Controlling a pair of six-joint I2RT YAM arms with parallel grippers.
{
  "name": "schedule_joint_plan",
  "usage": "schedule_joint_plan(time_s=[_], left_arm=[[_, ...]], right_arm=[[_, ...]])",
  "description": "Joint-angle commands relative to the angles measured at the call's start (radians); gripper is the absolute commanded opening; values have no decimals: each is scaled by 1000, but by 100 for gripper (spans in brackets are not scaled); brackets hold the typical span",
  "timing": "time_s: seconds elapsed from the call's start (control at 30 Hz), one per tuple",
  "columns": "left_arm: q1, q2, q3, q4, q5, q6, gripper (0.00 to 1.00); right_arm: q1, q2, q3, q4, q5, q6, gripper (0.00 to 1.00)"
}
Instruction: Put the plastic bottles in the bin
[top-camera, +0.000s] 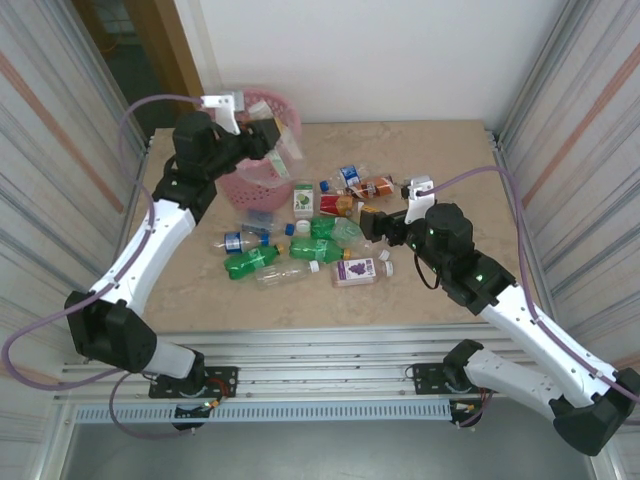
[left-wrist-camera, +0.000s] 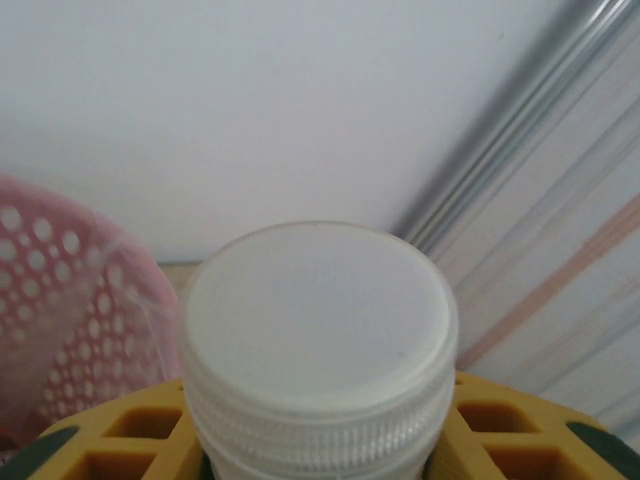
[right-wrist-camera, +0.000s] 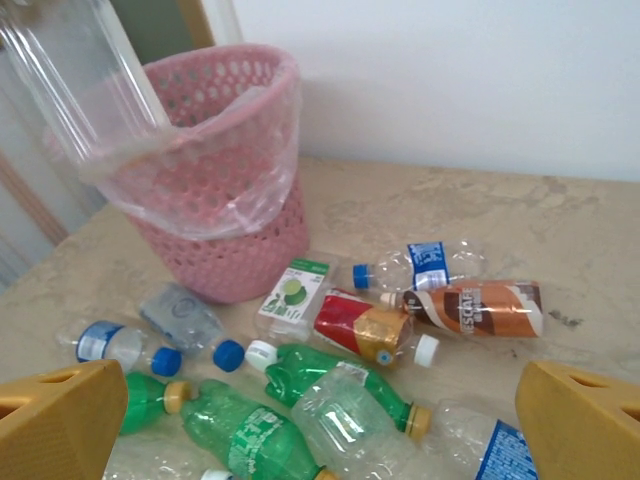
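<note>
Currently the pink lattice bin (right-wrist-camera: 225, 250) sits directly below the left gripper (top-camera: 260, 138), which is clamped on a clear crushed bottle (right-wrist-camera: 90, 80) by its neck, just under the white cap (left-wrist-camera: 318, 320). Judgement: release only once the bottle body is inside the liner bag (right-wrist-camera: 240, 150), or it may glance off the rim. Right gripper (right-wrist-camera: 320, 430) is spread wide and empty, with the loose bottles (top-camera: 300, 240) just beneath it.

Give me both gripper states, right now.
Left gripper: closed on a clear white-capped bottle.
Right gripper: open, holding nothing.
</note>
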Motion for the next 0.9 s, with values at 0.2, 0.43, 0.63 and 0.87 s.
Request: schedule_joint_plan(time_s=[0.2,0.43,0.63,0.87], left_arm=[[113,176,227,29,-61,26,2],[147,356,410,-27,-71,33,5],[147,486,543,-98,-78,61,7],[147,555,585,-151,-128,94,13]], right_arm=[[-1,-13,1,-38,74,49,98],[-2,-9,13,-67,77,66,98],[-3,-13,11,-78,82,76,98],[-7,-15,-2,-84,83,89,98]])
